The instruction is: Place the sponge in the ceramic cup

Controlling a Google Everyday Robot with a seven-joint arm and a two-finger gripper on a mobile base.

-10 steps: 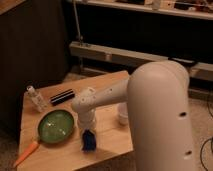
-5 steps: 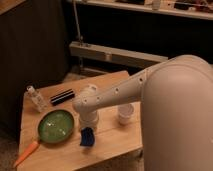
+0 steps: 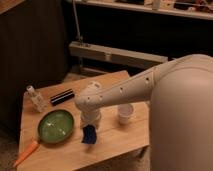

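One arm [image 3: 125,91] reaches in from the right across the wooden table [image 3: 116,144], wrist pointing down over the front-middle of the top

gripper [image 3: 90,127] hangs just below the wrist, between the green pan [image 3: 56,126] and the cup [image 3: 125,113], nearer the bowl; fingers are pinched together on the top edge of the sponge [image 3: 89,136]

sponge is dark blue, tilted, dangling straight under the gripper, clear of the tabletop; its lower corner isn't touching the wood. It sits just right of the pan's rim and left of the cup, apart from both

cup is white, upright, mouth open to the top, on the table just below the arm's forearm line, right of the gripper. Sponge not in it yet

other stuff on the table: clear bottle [image 3: 36,98] upright at the back-left corner, black bar-shaped item [image 3: 62,96] lying flat beside it, orange handle of the green pan reaching to the front-left edge, joined to the pan

pan looks empty, sits flat

background is dark, with a pale rail [image 3: 115,53] running behind the table
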